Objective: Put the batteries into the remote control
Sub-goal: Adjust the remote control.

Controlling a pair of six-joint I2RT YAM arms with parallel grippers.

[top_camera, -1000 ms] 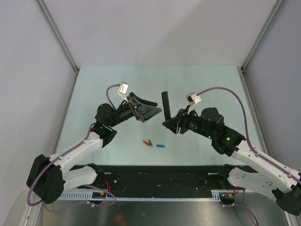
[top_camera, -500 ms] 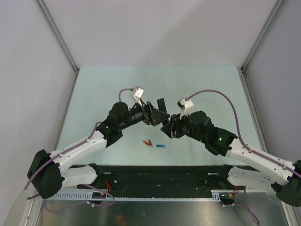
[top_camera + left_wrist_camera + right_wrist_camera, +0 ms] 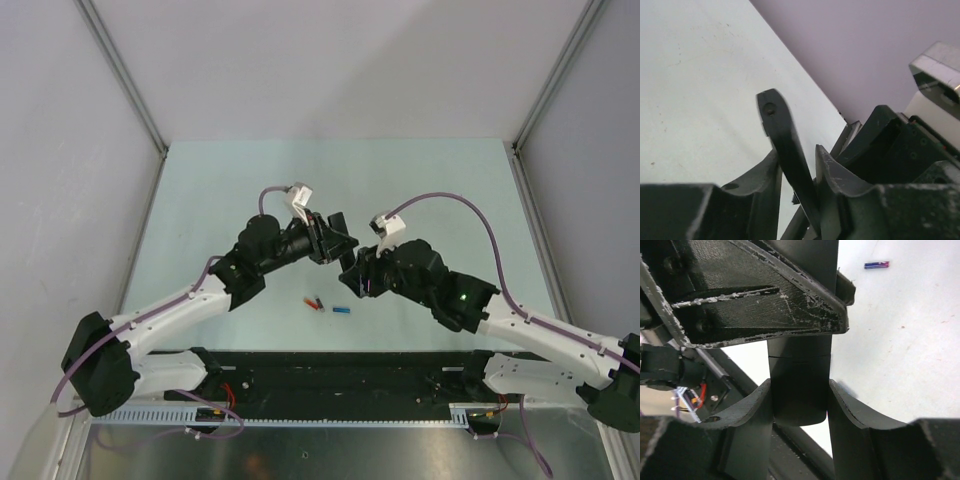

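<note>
Re-grip step: my right gripper (image 3: 799,386) and left gripper (image 3: 796,156) both pinch remote control (image 3: 340,222) mid-air, frame centre. Loose batteries (image 3: 341,310) lie lower centre. Next, prob.: free one hand, fetch a batt.

Top view: high overhead, looking down on table (image 3: 200,200). 2 wrist views: very close, sharing remote control (image 3: 800,390).

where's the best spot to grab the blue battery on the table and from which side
Grip the blue battery across its middle, coming straight down from above, one finger on each long side. It lies flat on the table, long axis roughly left to right in the top view. The red-orange battery lies apart to its left, leaving room for the fingers.
</note>
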